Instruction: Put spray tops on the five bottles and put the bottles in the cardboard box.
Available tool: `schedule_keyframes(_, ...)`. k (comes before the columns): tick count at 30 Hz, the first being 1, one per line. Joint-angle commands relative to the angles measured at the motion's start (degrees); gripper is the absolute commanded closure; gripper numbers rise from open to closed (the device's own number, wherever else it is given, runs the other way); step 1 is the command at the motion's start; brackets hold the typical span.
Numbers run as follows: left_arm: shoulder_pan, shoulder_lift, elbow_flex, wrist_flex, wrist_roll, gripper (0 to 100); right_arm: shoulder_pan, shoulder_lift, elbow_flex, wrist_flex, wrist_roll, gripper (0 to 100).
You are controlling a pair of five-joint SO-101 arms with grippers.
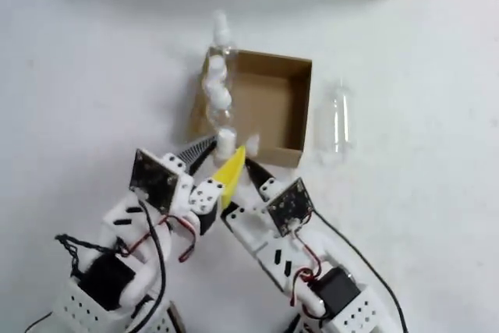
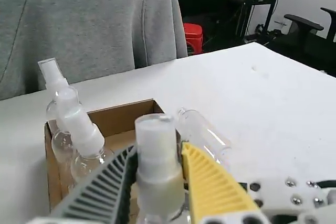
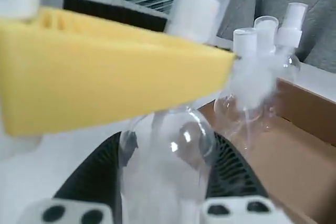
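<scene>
My left gripper [image 1: 222, 147] [image 2: 156, 156] is shut on a white spray top [image 1: 226, 143] [image 2: 155, 148], its black and yellow fingers pressing either side. The top sits on a clear bottle [image 3: 168, 156] at the near left corner of the cardboard box [image 1: 277, 103]. My right gripper [image 3: 168, 187] [image 1: 248, 165] is shut on that bottle's body, just below the left gripper's yellow finger [image 3: 105, 66]. Three capped bottles [image 1: 217, 83] [image 2: 79, 135] [image 3: 257, 72] stand along the box's left wall. An uncapped clear bottle [image 1: 335, 122] [image 2: 205, 135] lies on the table right of the box.
The white table [image 1: 93, 76] is bare to the left of the box and far right of the loose bottle. A grey cloth-covered seat [image 2: 89, 24] stands beyond the far table edge. The box's right half [image 1: 273, 107] has open floor.
</scene>
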Motion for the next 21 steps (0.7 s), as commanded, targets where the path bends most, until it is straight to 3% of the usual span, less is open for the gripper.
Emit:
schedule_keyframes(1,2.15,0.4,-0.09,-0.88,0.18,97,1.01,0.13,0.62,0.13,-0.7,98.4)
schedule_keyframes(13,2.07,0.4,0.0,-0.88,0.26,96,1.1,0.13,0.62,-0.31,-0.7,98.4)
schedule_keyframes(21,0.04,-4.79,3.87,-0.88,5.36,78,1.19,0.13,0.62,-0.13,-0.7,98.4)
